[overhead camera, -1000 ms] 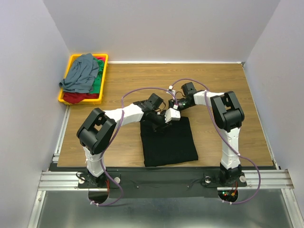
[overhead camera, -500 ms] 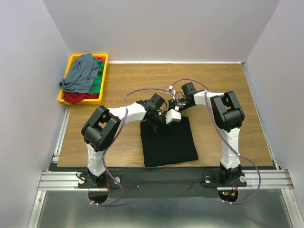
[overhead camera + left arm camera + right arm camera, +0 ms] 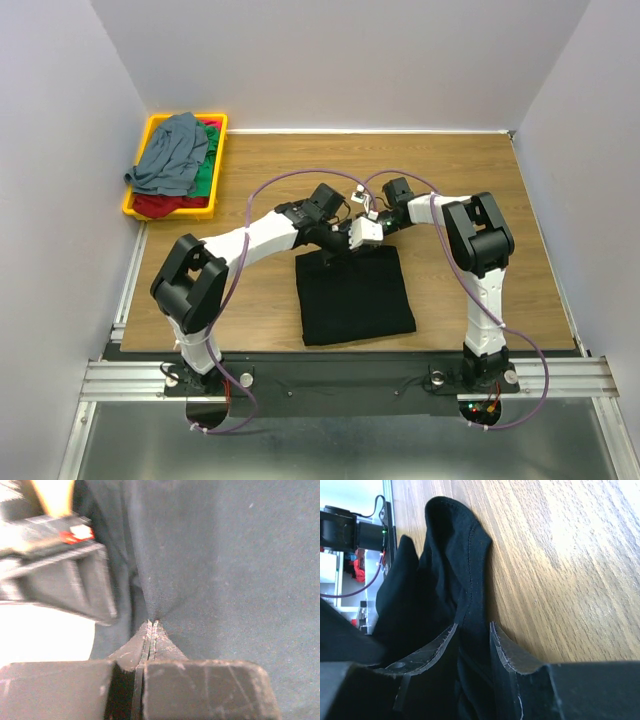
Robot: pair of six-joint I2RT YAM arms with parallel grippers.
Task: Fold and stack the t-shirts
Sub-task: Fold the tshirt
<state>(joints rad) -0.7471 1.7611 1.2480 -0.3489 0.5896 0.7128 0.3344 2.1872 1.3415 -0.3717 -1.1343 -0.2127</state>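
Note:
The black t-shirt [image 3: 356,297] lies folded into a rectangle on the wooden table, near the front. Both grippers meet at its far edge. My left gripper [image 3: 328,246] is shut, and its tips [image 3: 151,622] pinch a small tent of the black cloth [image 3: 225,555]. My right gripper [image 3: 358,242] sits just to the right of it. Its jaws [image 3: 473,626] stand apart, with a hemmed fold of the black shirt [image 3: 455,545] running between them. The grey-blue t-shirt [image 3: 172,152], the green one [image 3: 206,172] and the red one [image 3: 160,205] lie heaped in the tray.
The yellow tray [image 3: 152,127] stands at the table's far left corner. Bare wood [image 3: 560,555] stretches to the right of the shirt and behind it. Purple cables loop over both arms. Walls close in on three sides.
My left gripper has closed on the shirt's far edge, and its arm has swung, elbow to the left. The right gripper has stayed in place, its jaws slightly narrower.

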